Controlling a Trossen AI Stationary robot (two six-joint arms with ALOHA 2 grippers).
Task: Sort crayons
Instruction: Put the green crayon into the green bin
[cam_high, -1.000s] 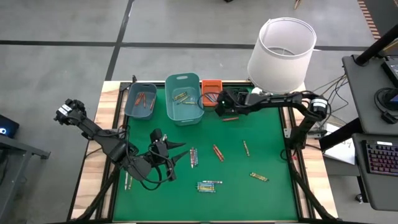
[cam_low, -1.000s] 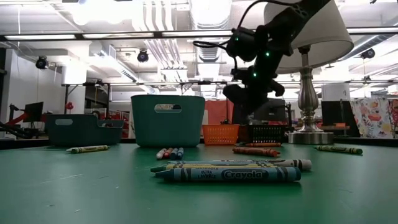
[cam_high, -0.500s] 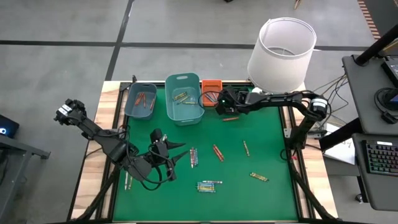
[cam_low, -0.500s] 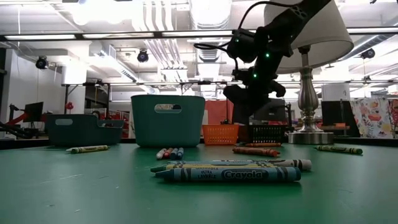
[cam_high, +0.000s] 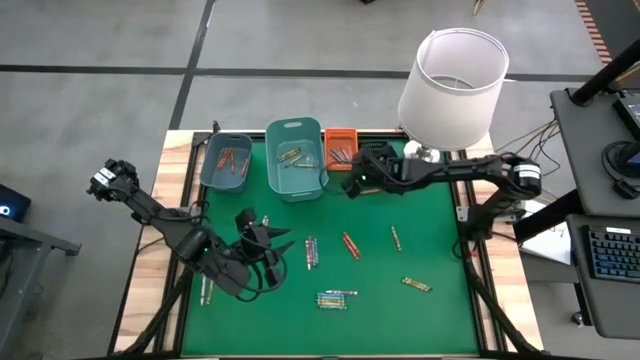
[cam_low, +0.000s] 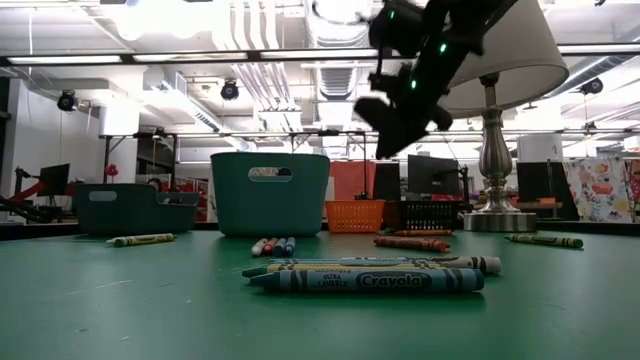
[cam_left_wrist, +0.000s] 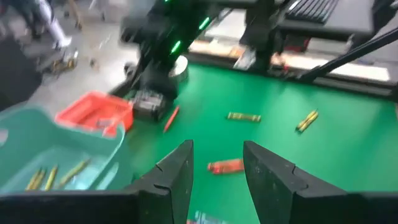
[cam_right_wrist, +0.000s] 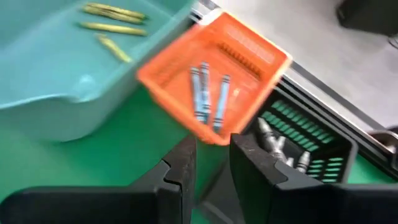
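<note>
The right claw (cam_high: 352, 186), part open and empty, hangs beside the orange bin (cam_high: 340, 146); the red crayon (cam_high: 350, 245) lies nearer, diagonal on the desk (cam_high: 440, 250).

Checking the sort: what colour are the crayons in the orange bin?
Blue crayons in the orange bin; right wrist view.

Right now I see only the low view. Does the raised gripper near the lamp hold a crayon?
Observer: No. The right gripper is open, with nothing between its fingers.
Operator: What lies inside the orange basket?
Observer: Blue crayons lie in the orange basket.
Operator: And the other arm?
Observer: The left gripper is open and empty, over the left part of the green mat.
</note>
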